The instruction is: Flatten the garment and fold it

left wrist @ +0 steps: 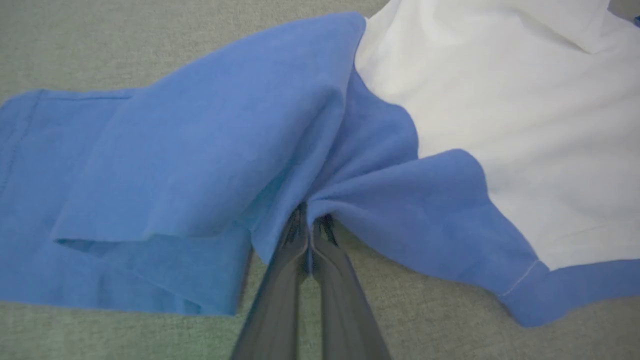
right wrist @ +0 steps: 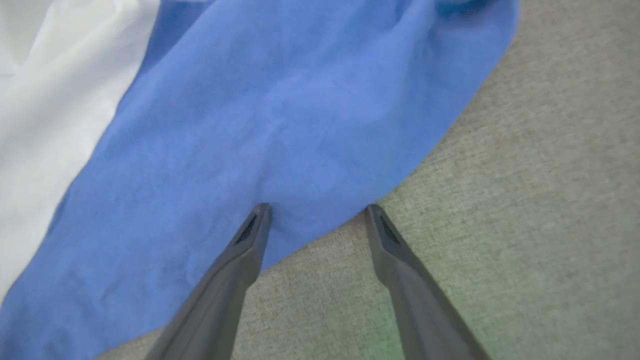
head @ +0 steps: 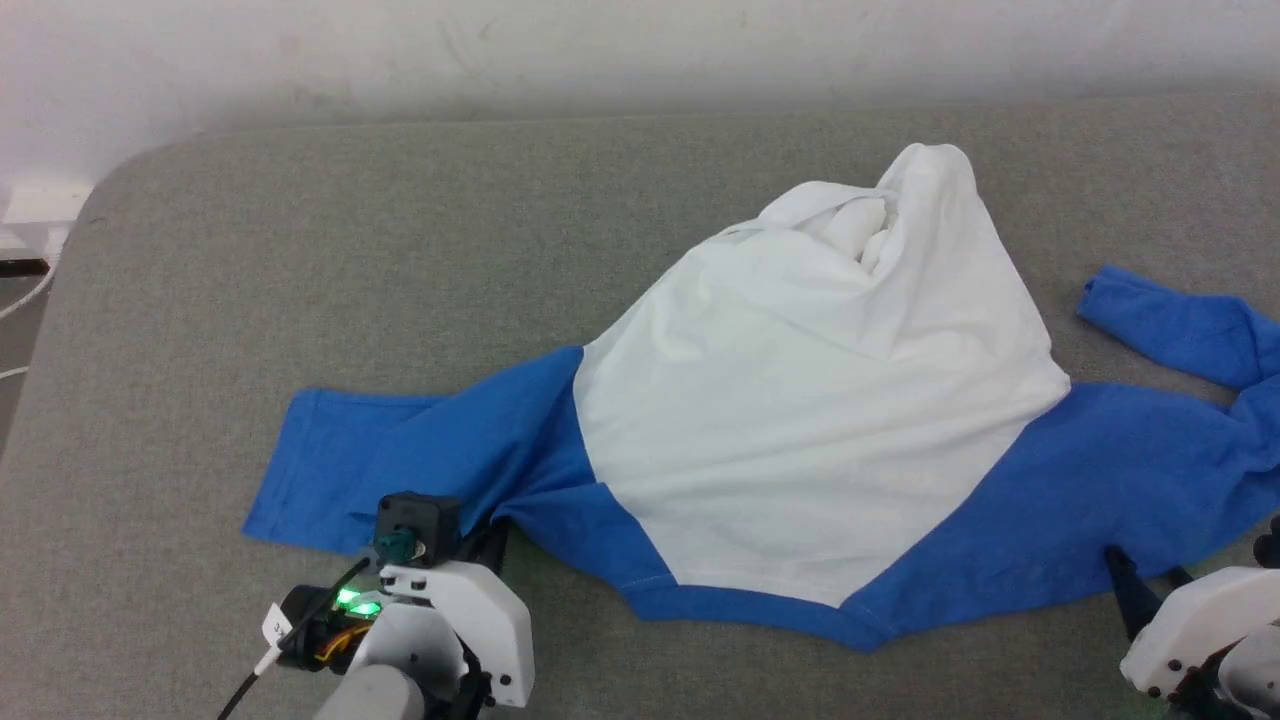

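— Where is the shirt [head: 820,420]?
— On the bench [head: 300,250], from the left to the right of the frame. One sleeve reaches the lower left, the other runs off the right edge, and the body bunches toward the upper right.
— And the tools?
— The left tool [head: 490,535] is at the lower left, at the shirt's near edge. The right tool [head: 1140,575] is at the lower right, also at that edge. The wall [head: 500,50] is behind the bench.

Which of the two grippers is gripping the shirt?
The left gripper: its jaws pinch the garment by its blue fabric; the right gripper stands open.
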`<state>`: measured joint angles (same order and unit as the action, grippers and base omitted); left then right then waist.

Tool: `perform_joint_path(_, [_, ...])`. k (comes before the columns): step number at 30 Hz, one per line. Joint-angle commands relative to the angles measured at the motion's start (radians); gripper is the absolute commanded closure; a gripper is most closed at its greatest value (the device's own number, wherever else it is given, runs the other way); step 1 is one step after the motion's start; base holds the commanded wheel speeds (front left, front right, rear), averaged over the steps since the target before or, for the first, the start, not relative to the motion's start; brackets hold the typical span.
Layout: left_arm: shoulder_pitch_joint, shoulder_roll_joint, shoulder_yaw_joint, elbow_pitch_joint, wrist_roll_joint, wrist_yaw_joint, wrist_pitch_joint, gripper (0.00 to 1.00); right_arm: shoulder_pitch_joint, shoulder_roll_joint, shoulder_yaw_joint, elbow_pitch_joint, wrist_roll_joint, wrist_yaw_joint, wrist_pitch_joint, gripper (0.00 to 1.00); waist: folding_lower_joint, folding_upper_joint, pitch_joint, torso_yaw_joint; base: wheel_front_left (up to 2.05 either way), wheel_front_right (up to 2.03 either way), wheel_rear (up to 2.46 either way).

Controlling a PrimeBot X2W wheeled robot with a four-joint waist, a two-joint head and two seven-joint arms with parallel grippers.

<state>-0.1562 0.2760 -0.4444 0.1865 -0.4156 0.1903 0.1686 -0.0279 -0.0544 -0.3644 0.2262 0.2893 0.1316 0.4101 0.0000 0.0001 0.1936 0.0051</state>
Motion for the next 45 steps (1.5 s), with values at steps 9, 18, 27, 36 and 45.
perform_joint_path(9, [-0.009,0.011,-0.004,-0.006,-0.009,0.001,0.003,1.0,-0.06,0.004,0.011,0.051,-0.011,-0.001,0.024,1.0,0.0,-0.0001,0.018,0.002,0.0,0.0,0.0])
perform_joint_path(18, [-0.008,0.009,0.01,-0.034,-0.032,-0.007,-0.035,1.0,-0.06,0.004,0.04,0.004,0.003,-0.001,-0.042,1.0,0.0,-0.0001,-0.008,-0.01,0.0,0.0,0.0])
perform_joint_path(27, [-0.046,0.023,0.072,-0.222,-0.151,-0.084,-0.041,1.0,-0.061,0.004,0.046,-0.269,-0.005,-0.001,0.022,1.0,0.0,-0.0001,-0.04,-0.032,0.0,0.0,0.0])
perform_joint_path(36, [-0.302,0.069,0.175,-0.359,-0.339,-0.185,0.103,1.0,-0.346,-0.049,0.137,-0.527,-0.1,-0.001,0.252,1.0,0.0,-0.0001,0.038,-0.058,0.0,0.0,0.0])
perform_joint_path(45, [-0.711,0.08,0.272,-0.265,-0.372,-0.142,0.172,1.0,-0.826,-0.144,0.236,-0.367,-0.073,-0.001,0.378,1.0,0.0,-0.0001,0.236,-0.099,0.0,0.0,0.0])
